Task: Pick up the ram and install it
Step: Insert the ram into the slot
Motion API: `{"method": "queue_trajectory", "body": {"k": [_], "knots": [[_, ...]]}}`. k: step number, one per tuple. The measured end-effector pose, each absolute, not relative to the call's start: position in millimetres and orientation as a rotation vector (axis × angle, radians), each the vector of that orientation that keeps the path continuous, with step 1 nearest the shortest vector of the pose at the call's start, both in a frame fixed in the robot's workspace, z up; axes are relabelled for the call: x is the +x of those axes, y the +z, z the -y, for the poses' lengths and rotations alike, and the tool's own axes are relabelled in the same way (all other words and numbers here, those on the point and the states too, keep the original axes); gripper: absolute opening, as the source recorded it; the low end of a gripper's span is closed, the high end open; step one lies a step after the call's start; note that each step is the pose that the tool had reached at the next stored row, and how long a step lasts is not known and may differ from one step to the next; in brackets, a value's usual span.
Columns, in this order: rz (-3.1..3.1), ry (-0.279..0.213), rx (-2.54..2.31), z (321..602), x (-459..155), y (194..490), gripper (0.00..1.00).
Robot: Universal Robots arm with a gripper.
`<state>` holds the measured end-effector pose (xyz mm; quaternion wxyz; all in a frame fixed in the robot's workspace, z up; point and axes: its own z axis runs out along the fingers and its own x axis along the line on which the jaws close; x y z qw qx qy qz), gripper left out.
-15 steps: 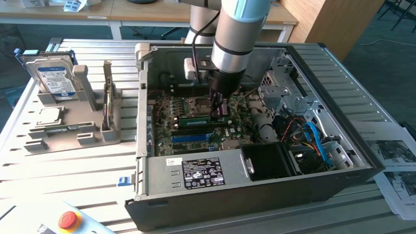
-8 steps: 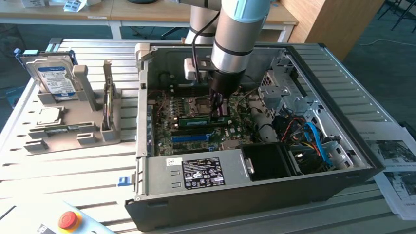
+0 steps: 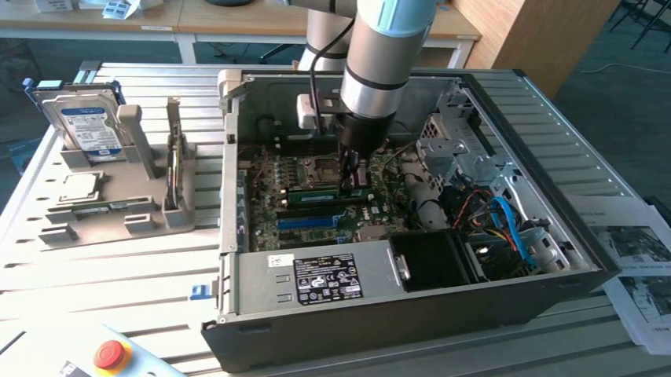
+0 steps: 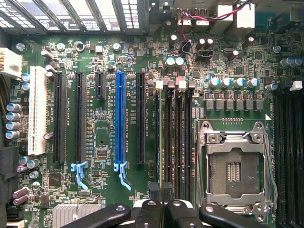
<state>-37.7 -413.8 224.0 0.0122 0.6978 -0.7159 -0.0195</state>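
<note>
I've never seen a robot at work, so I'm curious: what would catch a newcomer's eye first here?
First, the thick silver-and-blue robot arm reaching down into the open computer case, its end effector low over the green motherboard. On the board, the bright blue slot and the metal processor socket stand out. At the exterior view's left, a hard drive stands upright in a grey holder.

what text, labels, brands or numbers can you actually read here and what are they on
Nothing reads clearly enough to quote.
hard drive label: blue and white print, too small to read.
power supply label: white print and marks on black, too small to read.
white sticker beside it: blurred.
motherboard lettering beside the blue slot: too blurred to read.
printed papers at the exterior view's right: too small to read.
</note>
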Motion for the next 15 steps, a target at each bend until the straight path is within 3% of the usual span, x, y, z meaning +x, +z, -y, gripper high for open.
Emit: {"method": "queue_trajectory", "body": {"k": [11, 14, 15], "knots": [[2.232, -0.061, 2.175, 413.8, -37.7, 223.6, 0.12], [2.232, -0.061, 2.175, 413.8, -37.7, 223.7, 0.18], [2.232, -0.061, 2.175, 413.8, -37.7, 223.6, 0.25]]}}
